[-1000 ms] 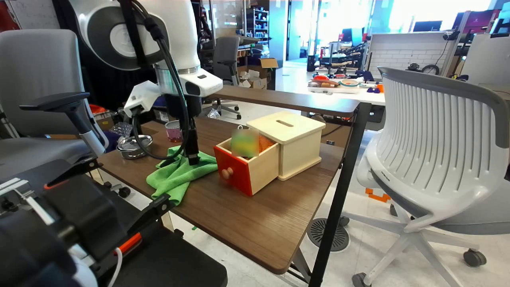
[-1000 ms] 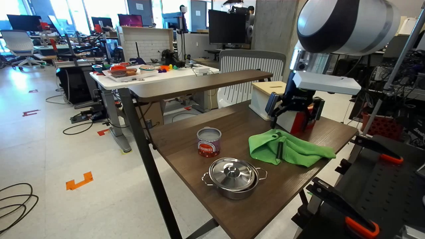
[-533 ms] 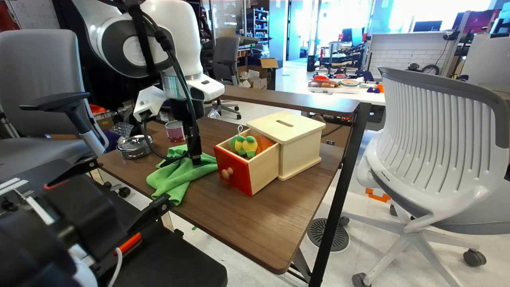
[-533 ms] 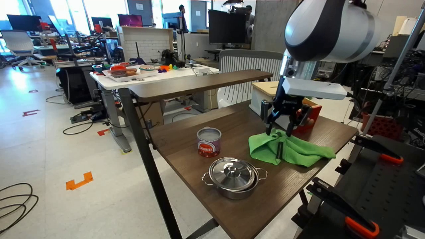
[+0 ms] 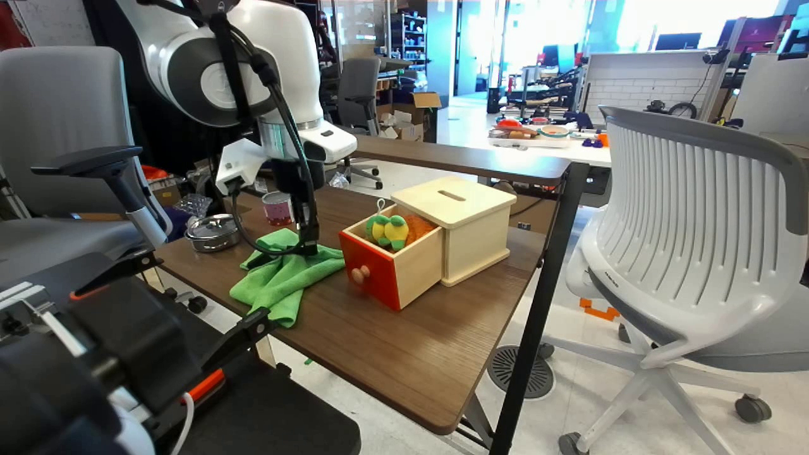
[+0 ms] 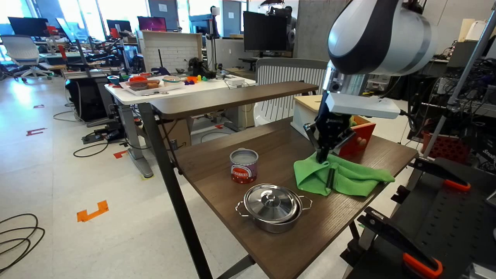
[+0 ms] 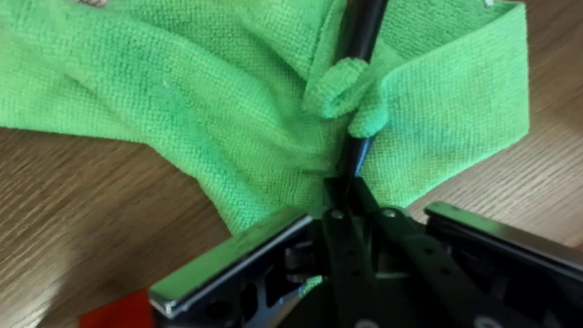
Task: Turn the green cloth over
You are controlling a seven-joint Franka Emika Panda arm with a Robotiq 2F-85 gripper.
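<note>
In a bright office space with a white chair (image 5: 689, 215) and a white desk (image 6: 217, 83), a brown table (image 5: 404, 354) takes up the middle. A green cloth (image 6: 350, 178) lies crumpled on it, one end reaching the table's edge, between a lidded metal pot (image 6: 272, 207) and a wooden box (image 5: 477, 243) whose red-fronted drawer (image 5: 418, 278) stands open. A can (image 6: 244, 166) stands upright near the pot.

In both exterior views the gripper (image 7: 347, 186) points down into the cloth. Its fingers (image 7: 339, 237) are drawn together, with only a thin gap at the tips. In the wrist view they meet at the near end of a black rod (image 7: 364, 32), which runs along the cloth and passes under a small fold of it. Whether rod or cloth is pinched between them, I cannot tell.
</note>
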